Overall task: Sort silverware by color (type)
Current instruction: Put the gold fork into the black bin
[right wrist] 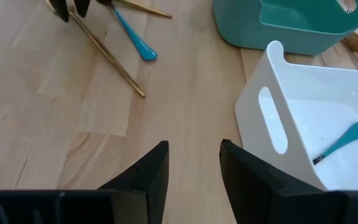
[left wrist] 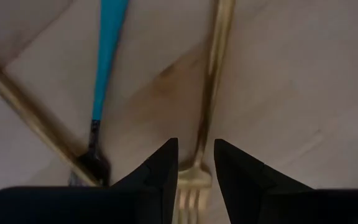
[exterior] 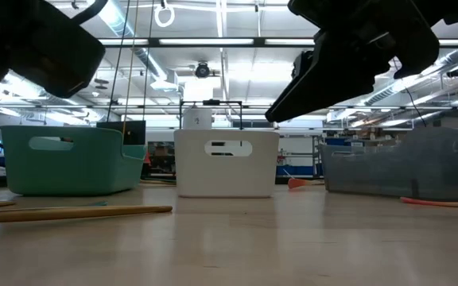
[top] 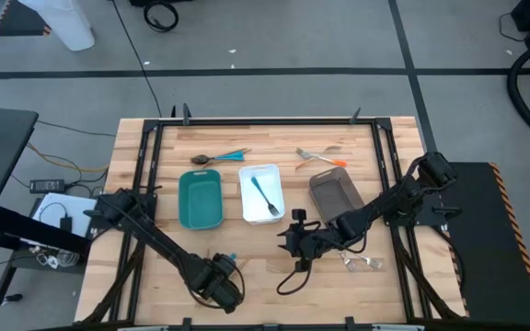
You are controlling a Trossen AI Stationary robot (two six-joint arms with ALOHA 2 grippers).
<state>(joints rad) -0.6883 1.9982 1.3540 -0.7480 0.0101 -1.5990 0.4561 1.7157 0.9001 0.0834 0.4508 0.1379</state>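
1. The step in hand is judged to be a pick-up near the front edge of the table: the left gripper (top: 221,283) is lowered over a small cluster of silverware, and in the left wrist view its fingers are set narrowly apart on either side of the neck of a gold fork (left wrist: 211,81), with nothing clamped yet.
2. A blue-handled fork (left wrist: 104,68) lies just beside the gold one, and a second gold handle (left wrist: 30,115) crosses over its dark head; the next move is judged to call for a closing on the gold fork alone, without dragging its neighbours.
3. The right gripper (right wrist: 194,168) is held above bare wood beside the white tray (right wrist: 272,118), its fingers apart and empty.
4. One blue-handled fork (top: 265,195) already lies in the white tray (top: 247,207); the teal tray (top: 200,198) and the grey-brown tray (top: 336,196) appear empty.
5. More pieces remain unsorted: a group at the far side (top: 219,158), orange-handled ones (top: 322,158) near it, and some (top: 362,262) by the right arm.
6. The cluster under the left gripper is largely covered in the high view, so its count cannot be told; the gold fork's tines are cut off behind the fingers.
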